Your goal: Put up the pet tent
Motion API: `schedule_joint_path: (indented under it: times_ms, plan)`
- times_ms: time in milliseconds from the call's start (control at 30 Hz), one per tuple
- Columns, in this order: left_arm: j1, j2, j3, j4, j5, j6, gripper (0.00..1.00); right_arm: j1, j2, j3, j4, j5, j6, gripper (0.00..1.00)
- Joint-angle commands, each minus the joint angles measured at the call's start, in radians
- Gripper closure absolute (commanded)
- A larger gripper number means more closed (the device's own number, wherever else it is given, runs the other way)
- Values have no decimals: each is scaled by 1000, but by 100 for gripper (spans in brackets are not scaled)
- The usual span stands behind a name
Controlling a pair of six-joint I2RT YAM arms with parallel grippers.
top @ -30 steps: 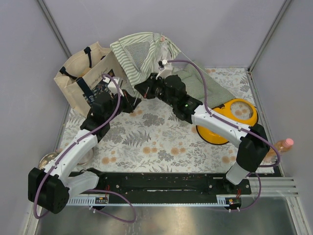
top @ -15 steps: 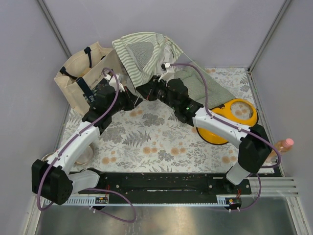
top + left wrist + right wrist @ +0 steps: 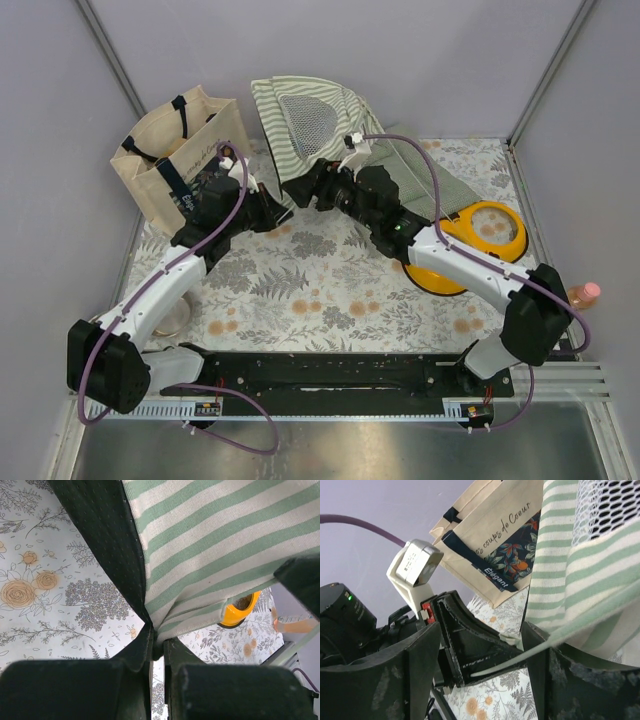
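Opening-out seems underway: the green-and-white striped fabric pet tent (image 3: 300,110) hangs half-raised near the worktop's (image 3: 300,290) far edge, hem pinched by left end effector (image 3: 157,642); right end effector (image 3: 482,640) spread, probably needing a grip next.

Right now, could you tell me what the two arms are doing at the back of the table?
Both arms are working on the pet tent, which is held up at the back of the table beside a beige tote bag. The left gripper is pinched shut on the tent's striped lower edge. The right gripper is open, with an edge of the tent running between its fingers. The tent looks bunched and tilted, not yet standing in shape.
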Motion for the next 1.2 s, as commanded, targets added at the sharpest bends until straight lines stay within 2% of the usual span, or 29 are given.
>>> schedule_joint_path:
  times_ms: [0,200,400,833,1167]
  plan:
    - [-5,12,26,-63,22,1,100,6,-69,-40,-14,-63,35,25]
    - [-5,16,29,-59,28,21,100,35,-87,-112,-6,-100,50,25]
    - [-5,20,22,-51,38,21,100,57,-50,-100,26,-108,47,46]
    - [-5,20,14,-42,51,16,100,61,51,-63,78,-96,101,52]
    - [-3,13,0,-40,55,18,100,61,85,-31,99,-94,113,62]
